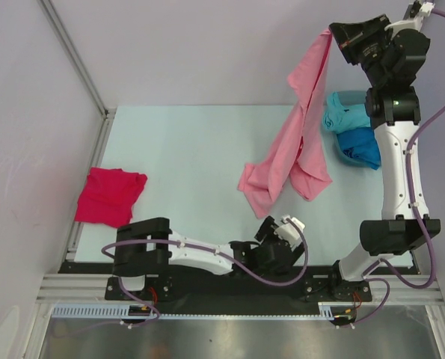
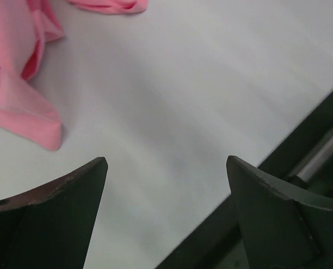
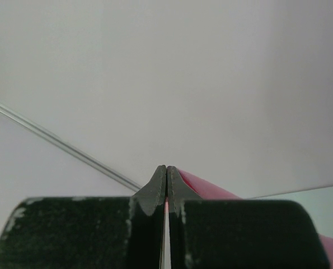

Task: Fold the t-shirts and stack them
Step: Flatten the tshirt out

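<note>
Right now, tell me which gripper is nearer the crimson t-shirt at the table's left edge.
Left. The left gripper sits low over the table, right of the crimson t-shirt. The right gripper is raised at the far right, shut on the pink t-shirt, farther off.

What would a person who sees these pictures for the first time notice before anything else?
The light pink t-shirt hangs high at the far right, pinched at one end by the shut right gripper, with its lower end lying on the table. A crimson t-shirt lies folded at the left edge, and a turquoise t-shirt and a blue t-shirt are bunched at the right edge. The left gripper is open near the front, holding nothing.
</note>
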`<state>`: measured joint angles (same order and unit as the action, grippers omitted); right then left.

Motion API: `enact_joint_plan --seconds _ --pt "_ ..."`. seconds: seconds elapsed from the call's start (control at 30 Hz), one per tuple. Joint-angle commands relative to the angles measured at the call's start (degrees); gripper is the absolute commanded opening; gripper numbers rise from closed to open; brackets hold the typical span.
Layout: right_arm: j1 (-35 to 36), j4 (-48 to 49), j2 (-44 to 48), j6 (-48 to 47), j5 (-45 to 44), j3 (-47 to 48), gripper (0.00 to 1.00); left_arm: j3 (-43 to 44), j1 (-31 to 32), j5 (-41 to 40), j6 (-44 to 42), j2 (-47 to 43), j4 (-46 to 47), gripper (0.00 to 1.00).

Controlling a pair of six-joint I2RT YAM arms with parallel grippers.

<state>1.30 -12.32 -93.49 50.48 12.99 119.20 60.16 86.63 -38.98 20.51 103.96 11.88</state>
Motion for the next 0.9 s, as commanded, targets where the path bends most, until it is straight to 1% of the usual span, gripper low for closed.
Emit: enact_joint_plan --seconds 0.0,0.13,0.23,0.33,0.4,0.43,0.6,0.73,0.87 --pt "-0.42 4.75 3.93 -0.21 0.54 -2.56 0.0 0.14 -6.19 -0.4 3.46 -1.64 -2.48 0.94" --pt "-0.6 5.46 4.46 0.06 0.72 -4.76 0.0 -3.64 -13.05 1.98 4.63 -4.82 -0.98 0.94" --pt "-0.86 5.55 4.37 0.23 1.07 -5.37 0.0 -4.87 -16.56 4.17 3.83 -6.57 0.07 0.94" --pt "-0.86 6.43 4.98 0.41 1.07 -6.43 0.0 -5.32 -18.68 6.02 3.66 -7.02 0.6 0.94" --pt "-0.86 6.6 5.25 0.32 1.33 -6.78 0.0 -5.41 -18.95 6.46 3.66 -7.11 0.86 0.94" --pt "-2.34 6.6 5.25 0.41 1.42 -6.96 0.0 -5.67 -19.04 6.72 3.66 -6.93 0.95 0.93" --pt "-2.88 7.04 5.43 0.76 1.68 -7.57 0.0 -7.34 -18.96 8.04 6.2 -6.75 1.66 0.93" --pt "-2.97 7.57 5.16 1.11 1.77 -8.1 0.0 -9.62 -18.52 9.54 8.22 -8.6 2.09 0.92" --pt "-2.97 7.92 4.64 1.38 2.03 -8.37 0.0 -10.94 -16.76 10.15 8.14 -13.07 2.18 0.92"
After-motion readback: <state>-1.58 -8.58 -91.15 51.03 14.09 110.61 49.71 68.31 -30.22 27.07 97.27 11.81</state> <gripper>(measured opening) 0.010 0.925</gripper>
